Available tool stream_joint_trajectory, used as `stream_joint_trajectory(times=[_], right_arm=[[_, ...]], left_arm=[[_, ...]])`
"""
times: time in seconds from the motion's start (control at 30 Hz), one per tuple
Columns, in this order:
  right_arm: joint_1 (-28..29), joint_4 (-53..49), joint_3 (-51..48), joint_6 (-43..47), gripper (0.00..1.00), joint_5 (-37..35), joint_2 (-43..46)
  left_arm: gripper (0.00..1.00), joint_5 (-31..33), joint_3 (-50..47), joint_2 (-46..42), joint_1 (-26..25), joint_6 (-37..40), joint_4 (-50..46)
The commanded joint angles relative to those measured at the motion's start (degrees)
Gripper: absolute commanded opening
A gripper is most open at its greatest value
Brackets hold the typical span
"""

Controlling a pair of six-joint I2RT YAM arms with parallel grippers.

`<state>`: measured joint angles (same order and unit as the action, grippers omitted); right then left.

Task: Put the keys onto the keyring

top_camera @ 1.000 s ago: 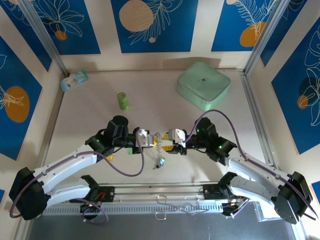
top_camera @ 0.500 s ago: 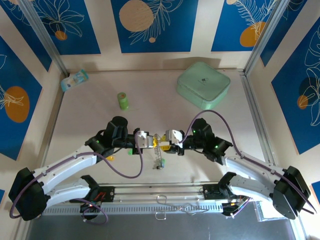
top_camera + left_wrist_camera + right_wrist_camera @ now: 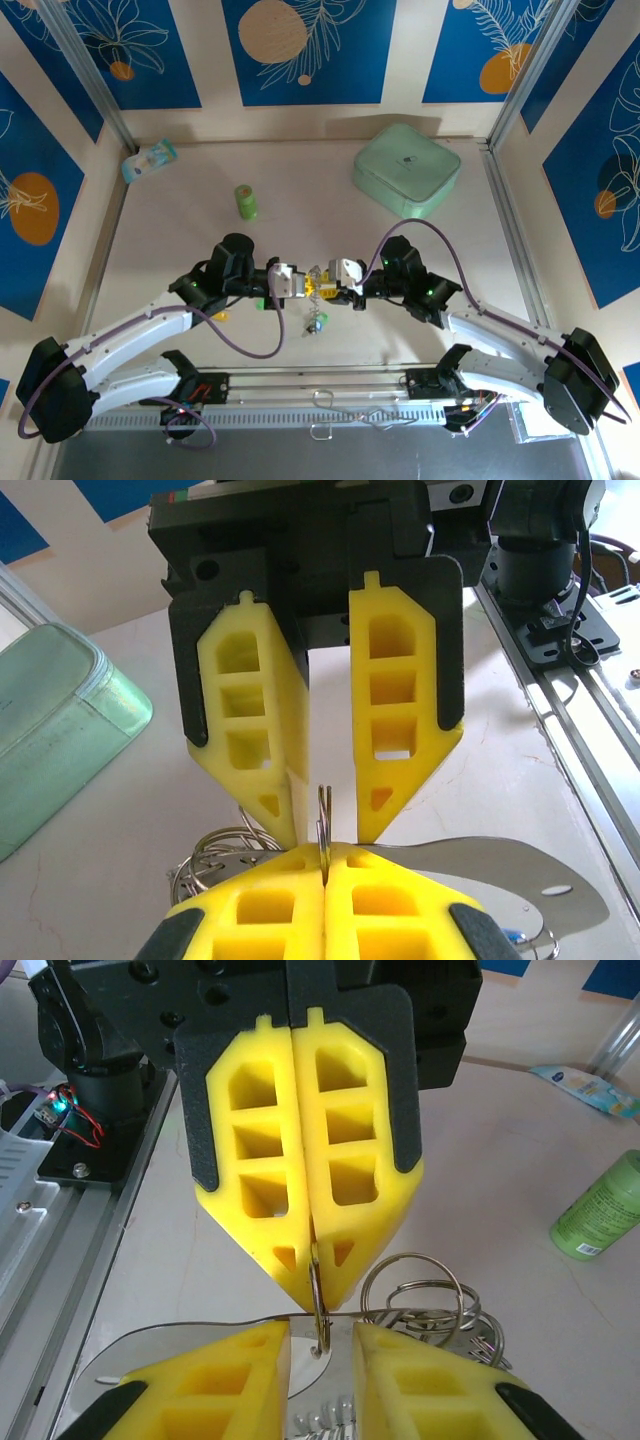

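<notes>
- Holds the keyring (image 3: 322, 818) midway between the two arms, with the left gripper (image 3: 324, 852) pinched flat on its thin wire.
- Brackets the same wire with the right gripper (image 3: 322, 1332), jaws apart on either side and, as far as can be told, not yet touching it.
- Lets the beaded chain (image 3: 318, 315) trail from the ring toward the near edge.
- Shows no key threaded on the loop; puts the likely keys (image 3: 262, 302), a green speck and a yellow one too small to be sure of, on the table beside the left arm.
- Reads as early: ring presented, every key left to pick up and thread.
</notes>
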<state>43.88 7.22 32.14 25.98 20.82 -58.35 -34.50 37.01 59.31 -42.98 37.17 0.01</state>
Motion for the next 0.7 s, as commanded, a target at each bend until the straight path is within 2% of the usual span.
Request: stream_joint_trajectory(times=[0.0, 0.17, 0.37, 0.4, 0.43, 0.47, 0.53, 0.67], right_arm=[[0.1, -0.2, 1.4, 0.6, 0.25, -0.8, 1.8], [0.0, -0.2, 1.3, 0.1, 0.2, 0.5, 2.1], [0.3, -1.0, 2.4, 0.1, 0.01, 1.7, 0.8], [0.4, -1.2, 2.6, 0.1, 0.0, 1.7, 0.9], [0.5, -1.6, 2.9, 0.1, 0.0, 2.0, 0.8], [0.7, -2.0, 3.3, 0.2, 0.0, 2.1, 0.9], [1.3, -3.2, 4.1, 0.7, 0.0, 2.5, 0.8], [3.4, -6.5, 6.5, 2.4, 0.0, 1.0, -0.5]], left_arm=[[0.0, -2.0, -0.3, -1.3, 0.1, 1.6, 1.2], [0.0, -2.0, -0.2, -1.2, 0.1, 1.4, 1.7], [0.0, -1.7, -0.1, -1.2, 0.1, 0.3, 2.6], [0.0, -1.2, -0.2, -1.3, 0.1, -0.3, 3.1], [0.02, -0.3, -0.3, -1.2, 0.2, -0.9, 3.4], [0.11, 0.6, -0.3, -1.1, 0.2, -1.2, 3.5], [0.19, 1.5, -0.1, -1.0, 0.1, -1.5, 3.2], [0.2, 1.5, 0.4, -0.3, 0.1, -2.1, 3.3]])
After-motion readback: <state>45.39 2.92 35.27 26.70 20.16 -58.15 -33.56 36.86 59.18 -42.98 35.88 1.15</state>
